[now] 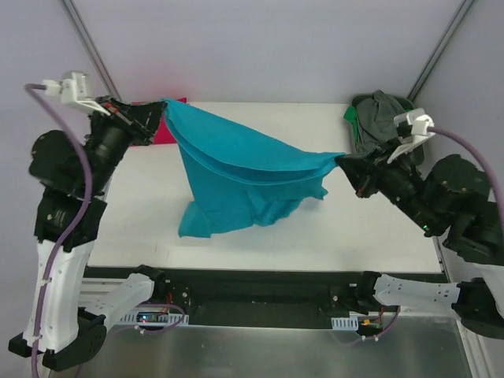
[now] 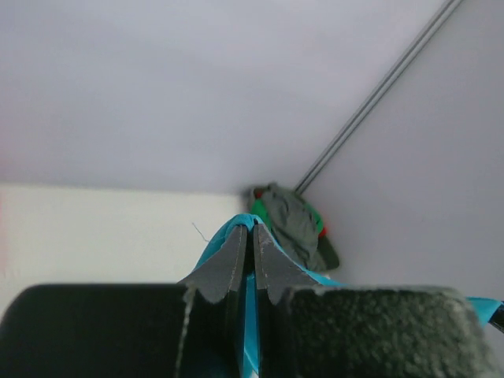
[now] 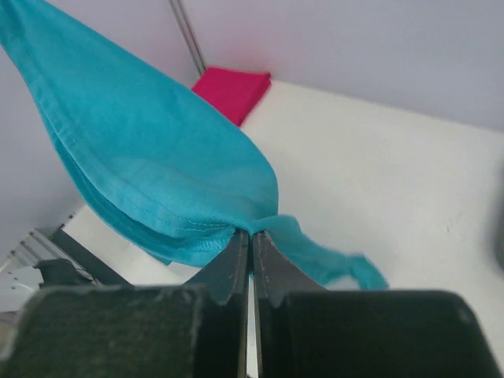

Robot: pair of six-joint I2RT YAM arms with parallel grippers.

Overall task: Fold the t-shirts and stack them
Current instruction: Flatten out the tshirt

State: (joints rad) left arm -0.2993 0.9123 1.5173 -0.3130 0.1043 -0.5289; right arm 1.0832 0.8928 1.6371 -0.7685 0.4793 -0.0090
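Observation:
The teal t-shirt (image 1: 244,173) hangs stretched in the air between my two grippers, its lower part drooping onto the white table (image 1: 378,228). My left gripper (image 1: 161,110) is shut on its far-left corner; the cloth shows between the jaws in the left wrist view (image 2: 250,307). My right gripper (image 1: 344,161) is shut on its right corner, seen in the right wrist view (image 3: 157,165). The red t-shirt (image 1: 167,132) lies folded at the table's back left, mostly hidden behind the teal one, and shows in the right wrist view (image 3: 232,88).
A heap of grey and green clothes (image 1: 378,118) sits at the back right corner, also seen in the left wrist view (image 2: 291,224). Grey walls with diagonal metal struts (image 1: 90,47) enclose the table.

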